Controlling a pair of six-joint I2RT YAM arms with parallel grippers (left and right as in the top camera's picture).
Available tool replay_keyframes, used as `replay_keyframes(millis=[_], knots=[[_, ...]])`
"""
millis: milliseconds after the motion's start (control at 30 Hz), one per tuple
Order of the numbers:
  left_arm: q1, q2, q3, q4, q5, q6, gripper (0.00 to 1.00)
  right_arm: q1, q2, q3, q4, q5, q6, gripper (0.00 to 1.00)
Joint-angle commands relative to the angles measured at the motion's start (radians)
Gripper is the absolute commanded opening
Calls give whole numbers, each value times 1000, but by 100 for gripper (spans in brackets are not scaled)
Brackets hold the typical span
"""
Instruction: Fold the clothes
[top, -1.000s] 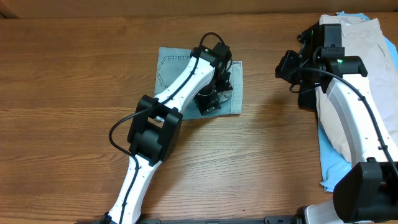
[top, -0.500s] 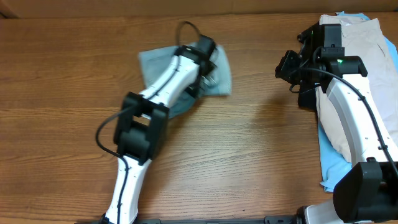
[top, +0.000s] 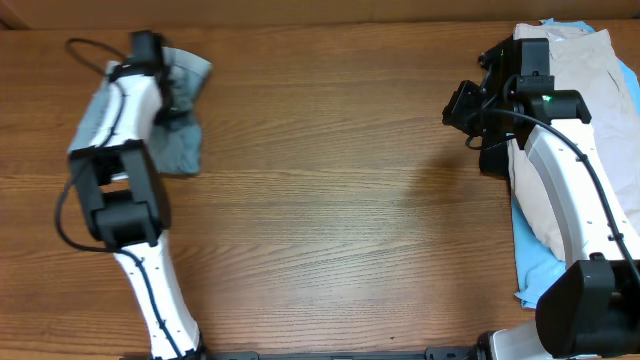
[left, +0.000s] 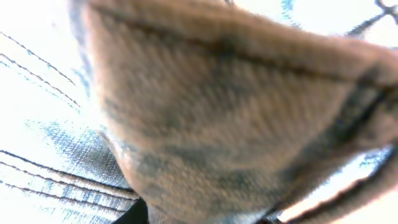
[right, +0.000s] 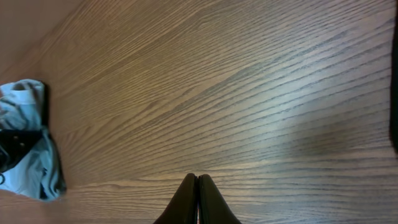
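The light-blue denim shorts (top: 178, 145) lie bunched at the far left of the table, held by my left gripper (top: 168, 100), which is shut on them. In the left wrist view blurred denim (left: 224, 106) fills the frame and hides the fingers; stitched hems (left: 43, 186) show at the left. The right wrist view shows the shorts (right: 28, 152) far off at its left edge. My right gripper (right: 198, 182) is shut with nothing in it, above bare wood. From overhead, the right gripper (top: 466, 106) sits beside the pile of other clothes (top: 575, 70).
The pile at the right edge has a beige garment (top: 560, 200) on top of a sky-blue one (top: 530, 265). The right arm (top: 570, 180) lies across that pile. The wooden table (top: 340, 200) stretches between the two arms.
The left gripper has closed on the shorts and swept them from the table's middle to the far left, bunching them up. The right arm has not moved.
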Motion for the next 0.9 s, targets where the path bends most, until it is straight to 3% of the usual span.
replay_keyframes(millis=[0,167,233,300,333,367,500,667,867], knots=[[71,77,-37,71,71,-24,5,-3,-13,20,4,10,-5,5],[105,77,-37,167,87,13,6,-3,-13,20,6,11,-5,6],[104,77,-37,202,85,40,16,-3,-13,20,9,11,-5,5],[102,77,-35,234,85,57,45,-3,-13,20,14,11,-5,6],[102,77,-29,243,85,58,80,-3,-13,20,16,11,-5,6],[102,76,-17,244,85,58,100,-3,-13,20,18,11,-5,6],[102,65,92,166,88,58,100,-3,-13,20,20,11,-5,9],[103,47,368,-71,90,74,100,-3,-13,20,20,18,-6,13],[102,44,736,-380,93,74,100,-3,-14,23,35,36,-31,31]])
